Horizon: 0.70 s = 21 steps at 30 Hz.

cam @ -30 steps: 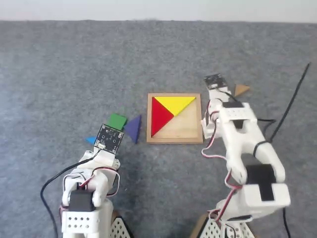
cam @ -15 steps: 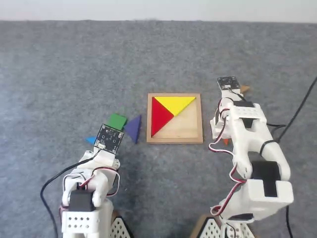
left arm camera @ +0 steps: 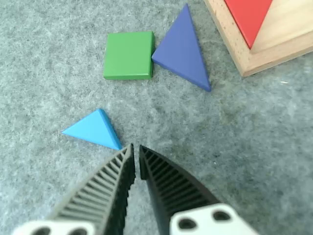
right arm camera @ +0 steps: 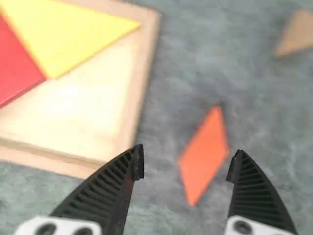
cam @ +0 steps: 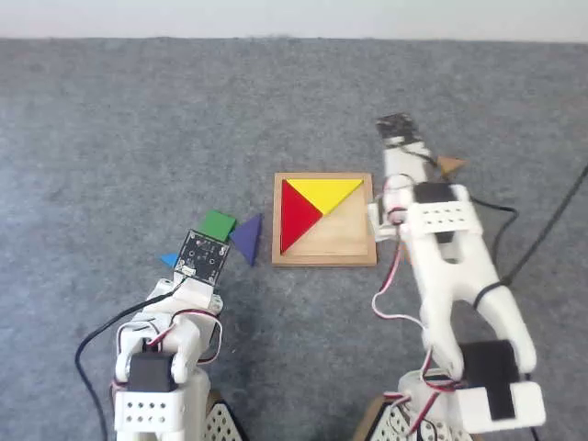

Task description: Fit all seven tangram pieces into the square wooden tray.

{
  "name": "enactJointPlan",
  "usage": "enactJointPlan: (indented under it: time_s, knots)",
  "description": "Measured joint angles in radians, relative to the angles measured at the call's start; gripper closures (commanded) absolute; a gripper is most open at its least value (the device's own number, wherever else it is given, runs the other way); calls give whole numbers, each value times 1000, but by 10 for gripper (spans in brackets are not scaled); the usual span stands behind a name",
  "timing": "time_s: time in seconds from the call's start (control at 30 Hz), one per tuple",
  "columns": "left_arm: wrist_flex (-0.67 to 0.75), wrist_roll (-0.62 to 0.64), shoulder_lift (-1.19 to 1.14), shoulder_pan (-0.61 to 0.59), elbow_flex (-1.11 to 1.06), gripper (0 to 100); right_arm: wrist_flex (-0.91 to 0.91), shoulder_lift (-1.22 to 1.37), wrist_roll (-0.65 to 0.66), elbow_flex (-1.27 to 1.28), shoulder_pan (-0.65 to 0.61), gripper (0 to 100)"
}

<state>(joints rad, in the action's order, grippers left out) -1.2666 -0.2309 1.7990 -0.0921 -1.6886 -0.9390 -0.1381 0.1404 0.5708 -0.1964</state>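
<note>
The square wooden tray (cam: 323, 257) holds a red triangle (cam: 299, 216) and a yellow triangle (cam: 323, 191). Left of it lie a green square (cam: 217, 224), a dark blue triangle (cam: 248, 237) and a light blue triangle (cam: 168, 260). A tan triangle (cam: 448, 165) lies to the tray's right. My right gripper (right arm camera: 188, 159) is open above an orange parallelogram (right arm camera: 204, 154), which lies on the carpet beside the tray's rim (right arm camera: 146, 73). My left gripper (left arm camera: 135, 149) is shut and empty, its tips just short of the light blue triangle (left arm camera: 93, 129).
Grey carpet covers the whole table. The right arm (cam: 439, 220) stretches along the tray's right edge. The left arm (cam: 175, 312) stands at the front left. A black cable (cam: 542, 230) runs along the far right.
The right arm swung out to the right, then back left beside the tray's right edge, and its gripper is higher now. The left arm has kept still.
</note>
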Motion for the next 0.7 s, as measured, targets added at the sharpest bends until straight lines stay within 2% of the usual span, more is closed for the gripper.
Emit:
enactJointPlan:
  time_s: [0.27, 0.43, 0.7]
  knots:
    - [0, 0, 0, 0, 0, 984, 51, 215, 0, -6, 14, 714]
    - [0, 0, 0, 0, 0, 984, 20, 256, 0, -37, 95, 714]
    - [0, 0, 0, 0, 0, 984, 12, 262, -2, -37, 158, 729]
